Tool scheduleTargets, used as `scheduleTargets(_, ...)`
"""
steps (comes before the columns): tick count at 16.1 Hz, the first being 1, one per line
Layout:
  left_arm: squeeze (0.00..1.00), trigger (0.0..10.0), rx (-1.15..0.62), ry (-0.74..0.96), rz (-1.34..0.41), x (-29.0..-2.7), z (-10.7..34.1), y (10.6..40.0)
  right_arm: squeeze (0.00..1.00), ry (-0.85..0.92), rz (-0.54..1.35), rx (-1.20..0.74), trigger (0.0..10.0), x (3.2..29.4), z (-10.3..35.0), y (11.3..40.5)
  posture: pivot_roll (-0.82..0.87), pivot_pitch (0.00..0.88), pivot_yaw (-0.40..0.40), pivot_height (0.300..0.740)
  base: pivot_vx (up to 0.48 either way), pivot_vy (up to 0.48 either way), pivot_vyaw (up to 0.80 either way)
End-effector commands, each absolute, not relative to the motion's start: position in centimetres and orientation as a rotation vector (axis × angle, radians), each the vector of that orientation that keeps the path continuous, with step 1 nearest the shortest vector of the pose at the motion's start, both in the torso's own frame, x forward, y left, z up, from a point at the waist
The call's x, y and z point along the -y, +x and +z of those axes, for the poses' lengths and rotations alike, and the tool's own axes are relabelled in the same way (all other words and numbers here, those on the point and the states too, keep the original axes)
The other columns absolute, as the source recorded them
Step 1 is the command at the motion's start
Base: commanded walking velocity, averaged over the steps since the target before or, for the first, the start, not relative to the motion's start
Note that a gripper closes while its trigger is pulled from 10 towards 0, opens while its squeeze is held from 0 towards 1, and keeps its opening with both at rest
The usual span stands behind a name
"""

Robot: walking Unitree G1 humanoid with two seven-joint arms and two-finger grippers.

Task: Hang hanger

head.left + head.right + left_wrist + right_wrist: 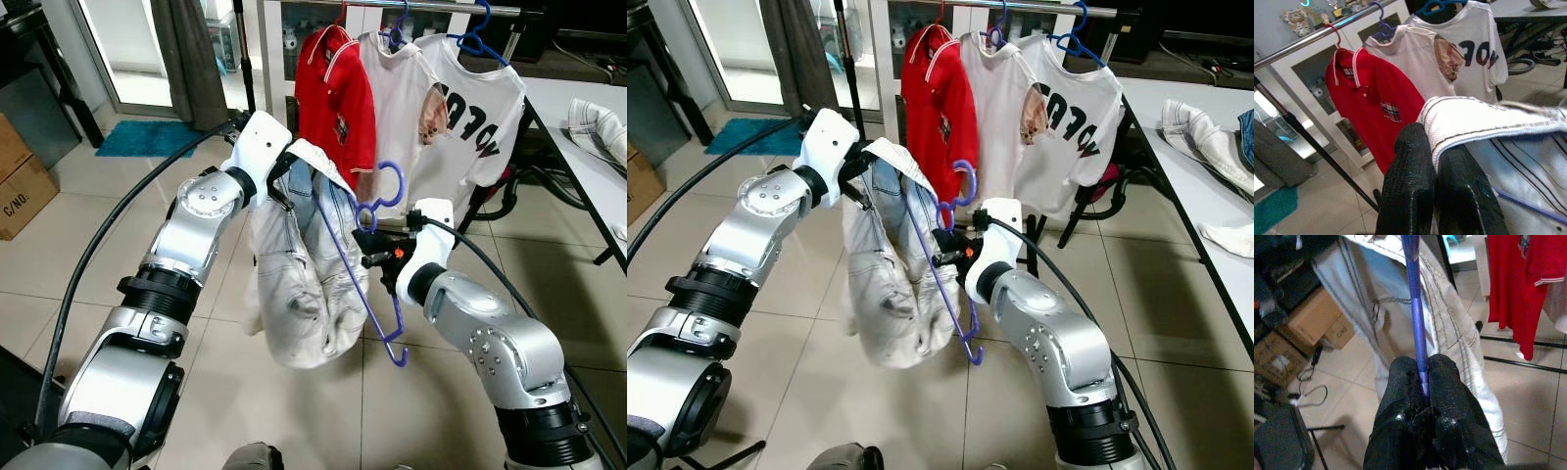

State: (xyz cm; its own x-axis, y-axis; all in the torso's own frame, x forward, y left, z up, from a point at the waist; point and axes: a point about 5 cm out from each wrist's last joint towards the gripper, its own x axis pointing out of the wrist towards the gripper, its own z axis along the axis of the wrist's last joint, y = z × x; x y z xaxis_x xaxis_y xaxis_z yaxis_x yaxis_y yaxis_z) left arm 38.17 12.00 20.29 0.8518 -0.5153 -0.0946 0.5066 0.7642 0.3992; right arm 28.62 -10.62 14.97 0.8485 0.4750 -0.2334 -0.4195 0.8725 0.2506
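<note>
Left claw [1432,196] clamped on white jeans waistband; right claw [1422,396] clamped on purple hanger [367,264].

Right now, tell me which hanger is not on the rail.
The purple hanger, held in the right gripper with a white garment on it. The red, blue and other purple ones hang on the rail.

The rail [431,8] is cut off at the frame's top edge. The jeans hide only a small part of the purple hanger [377,294]. The surface [588,127] runs off the right edge.
</note>
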Motion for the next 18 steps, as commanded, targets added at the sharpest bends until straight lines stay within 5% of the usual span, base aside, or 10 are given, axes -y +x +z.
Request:
scheduleTargets(1,0.00,0.0,0.045,0.453,-0.559,-12.0,21.0,38.2,0.00,0.220,0.465,-0.220,10.0,11.0,16.6,29.0,-0.05,0.000,0.060,0.740,0.000,0.000,0.00)
scheduleTargets(5,0.00,0.5,0.060,0.443,-0.543,-12.1,21.0,38.4,0.00,0.244,0.506,-0.188,10.0,10.7,17.3,28.9,-0.05,0.000,0.059,0.740,0.000,0.000,0.00)
scheduleTargets(16,0.00,0.0,0.030,0.343,-0.668,-9.8,19.5,37.4,0.00,0.297,0.504,-0.088,10.0,10.8,19.0,29.2,-0.06,0.000,0.064,0.740,0.000,0.000,0.00)
scheduleTargets(17,0.00,1.4,0.025,0.351,-0.664,-9.9,19.3,37.4,0.00,0.297,0.507,-0.083,10.0,10.8,19.1,29.2,-0.06,0.000,0.065,0.740,0.000,0.000,0.00)
scheduleTargets(18,0.00,5.5,0.022,0.364,-0.654,-10.0,19.3,37.5,0.00,0.297,0.508,-0.082,10.0,10.8,19.1,29.2,-0.06,0.000,0.065,0.740,0.000,0.000,0.00)
